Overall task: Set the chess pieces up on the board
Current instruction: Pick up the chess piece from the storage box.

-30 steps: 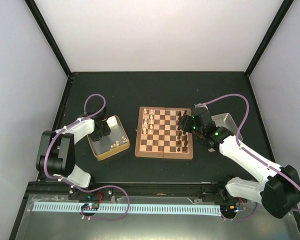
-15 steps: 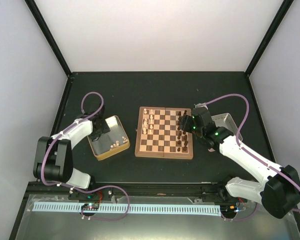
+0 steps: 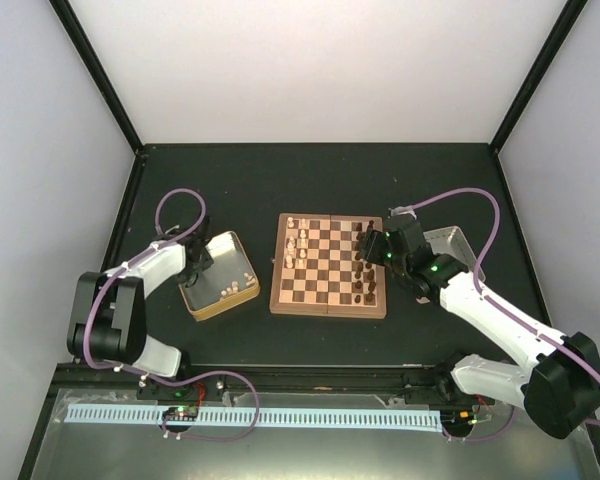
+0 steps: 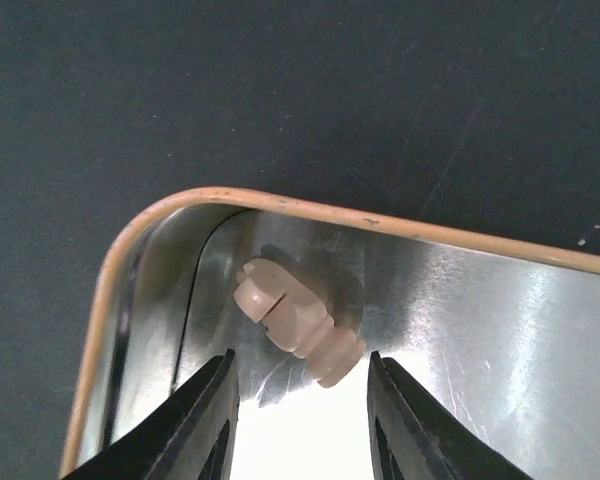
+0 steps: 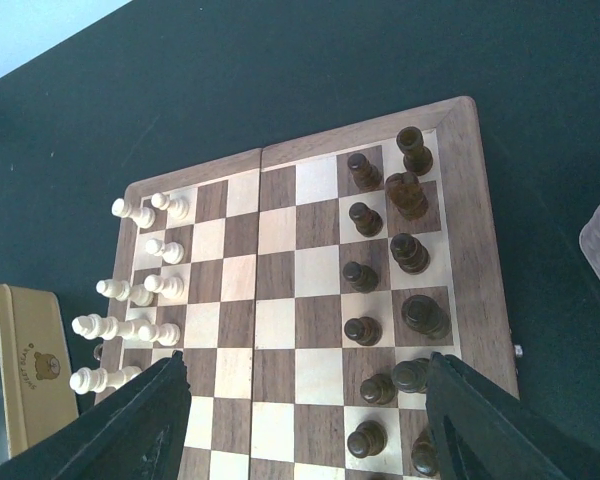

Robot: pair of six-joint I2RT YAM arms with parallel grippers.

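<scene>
The jaws of the left gripper [image 4: 298, 385] stand partly apart and hold nothing; the jaws of the right gripper [image 5: 305, 368] are spread wide and empty, hanging over the board [image 5: 477, 230] near its right edge. The left gripper is down inside the tin [image 4: 280, 205] that sits just left of the board, its tips on either side of the lower end of a pale piece [image 4: 298, 322] that lies on its side in the tin's corner farthest from the board, with a gap on both sides, so no grip yet. On the board, the dark pieces [image 5: 410, 255] fill two files along the right edge, nearly complete as far as the view reaches. The pale pieces [image 5: 145, 290] crowd the left edge in a looser double file, and whether each stands square on its own field I cannot tell. A few more pale ones [image 3: 238, 287] rest in the tin's corner nearest the board. The job looks well past halfway — what remains is mostly the pale side.
</scene>
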